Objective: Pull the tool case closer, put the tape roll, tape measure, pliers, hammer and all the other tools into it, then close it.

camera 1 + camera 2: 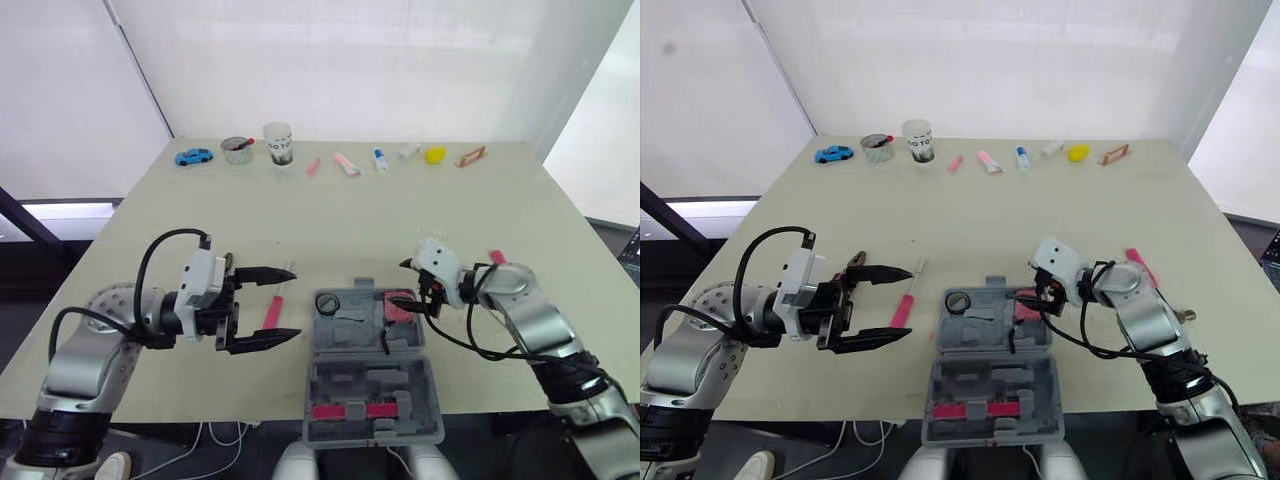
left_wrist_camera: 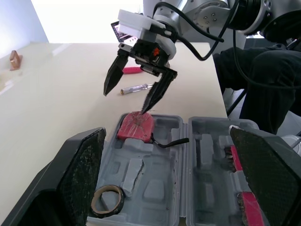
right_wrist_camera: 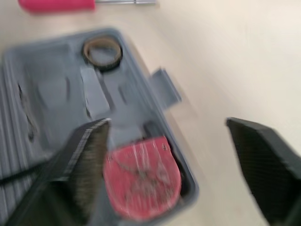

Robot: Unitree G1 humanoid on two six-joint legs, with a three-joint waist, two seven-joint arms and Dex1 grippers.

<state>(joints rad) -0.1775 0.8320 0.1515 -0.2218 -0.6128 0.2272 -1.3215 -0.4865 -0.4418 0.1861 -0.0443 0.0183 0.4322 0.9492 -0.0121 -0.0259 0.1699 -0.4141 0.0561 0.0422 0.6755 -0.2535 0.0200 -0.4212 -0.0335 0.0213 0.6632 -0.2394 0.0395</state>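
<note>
**Operator:** Where's the right gripper?

**Spotter:** Your right gripper (image 2: pixel 125 101) hangs over the far right corner of the open tool case (image 1: pixel 352 322). Its two fingers are spread apart and hold nothing. The red tape measure (image 2: pixel 136 127) sits in its pocket straight below those fingertips, one tip just above it.

**Operator:** And the left?

**Spotter:** Your left gripper (image 1: pixel 295 302) is level above the table (image 1: pixel 350 220), its tips pointing at the case's left wall. The fingers are wide apart and empty. The pink-handled screwdriver (image 1: pixel 272 310) lies on the table well below them. Neither finger touches it.

**Operator:** Anything else in the case?

**Spotter:** The tape roll (image 1: pixel 328 301) lies in the corner pocket nearest your left fingertips. The case itself is just beside them, lid laid open flat.
</note>
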